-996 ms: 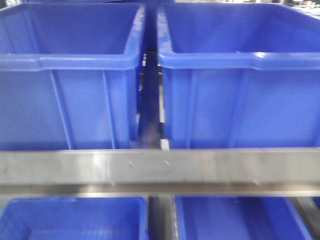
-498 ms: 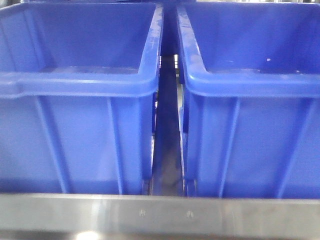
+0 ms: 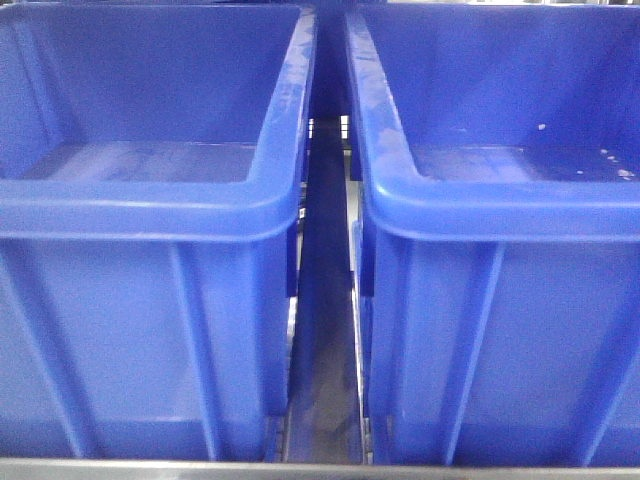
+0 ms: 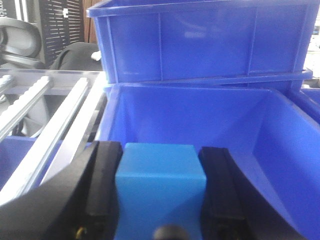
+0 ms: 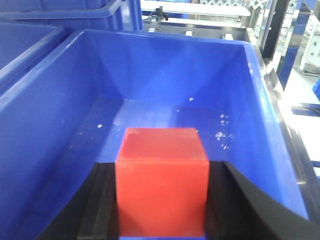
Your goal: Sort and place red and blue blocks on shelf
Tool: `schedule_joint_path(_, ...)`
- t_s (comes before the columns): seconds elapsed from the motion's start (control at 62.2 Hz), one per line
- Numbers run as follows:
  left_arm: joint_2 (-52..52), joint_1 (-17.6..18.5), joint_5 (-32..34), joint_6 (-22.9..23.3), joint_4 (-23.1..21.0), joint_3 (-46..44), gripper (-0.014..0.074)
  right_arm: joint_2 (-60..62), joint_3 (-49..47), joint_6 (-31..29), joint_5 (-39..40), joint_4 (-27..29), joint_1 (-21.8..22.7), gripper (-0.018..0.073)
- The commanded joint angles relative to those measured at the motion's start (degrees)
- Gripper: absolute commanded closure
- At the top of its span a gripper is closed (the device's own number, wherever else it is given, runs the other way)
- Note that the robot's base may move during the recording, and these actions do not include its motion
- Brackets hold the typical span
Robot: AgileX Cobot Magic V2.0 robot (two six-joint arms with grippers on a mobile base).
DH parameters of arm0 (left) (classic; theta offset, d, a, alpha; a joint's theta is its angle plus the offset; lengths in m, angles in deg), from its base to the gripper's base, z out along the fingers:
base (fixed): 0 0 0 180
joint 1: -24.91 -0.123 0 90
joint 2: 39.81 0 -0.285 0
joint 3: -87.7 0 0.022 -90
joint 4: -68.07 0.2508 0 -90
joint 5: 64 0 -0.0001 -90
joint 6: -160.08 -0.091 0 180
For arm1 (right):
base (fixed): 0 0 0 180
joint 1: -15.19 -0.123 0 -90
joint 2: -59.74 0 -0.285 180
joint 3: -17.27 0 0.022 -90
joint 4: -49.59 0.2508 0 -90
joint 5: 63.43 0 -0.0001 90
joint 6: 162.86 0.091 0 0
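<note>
Blue matte cube (image 4: 160, 185) is clamped in the left gripper (image 4: 160, 156), black pads (image 4: 102, 185) touching its 9 and 3 o'clock faces, above a large blue plastic bin (image 4: 280, 135). Bright red matte cube (image 5: 161, 180) is pinched likewise in the right gripper (image 5: 162, 172), over a second blue bin (image 5: 50, 125). In the front view the brushed steel shelf rail (image 3: 320, 468) has slid from mid-frame to the 6 o'clock edge. Judgement: approach nearly complete, release pending.

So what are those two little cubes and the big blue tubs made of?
The red block and blue block look like matte plastic or foam: flat colour, no glare, softened edges. The tubs look like moulded plastic: glossy rims, ribbed walls, white scuffs.
</note>
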Motion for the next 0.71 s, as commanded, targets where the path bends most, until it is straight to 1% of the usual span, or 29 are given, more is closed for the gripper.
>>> schedule_joint_path(0.0, 0.4, 0.0, 5.2, 0.2, -0.5, -1.7, 0.0465, -0.5, -1.6, -0.6, 5.0, 0.0, 0.3, 0.0504)
schedule_joint_path(0.691, 0.4, 0.0, 5.2, 0.2, -0.5, -1.7, 0.0465, -0.5, -1.6, -0.6, 5.0, 0.0, 0.3, 0.0504)
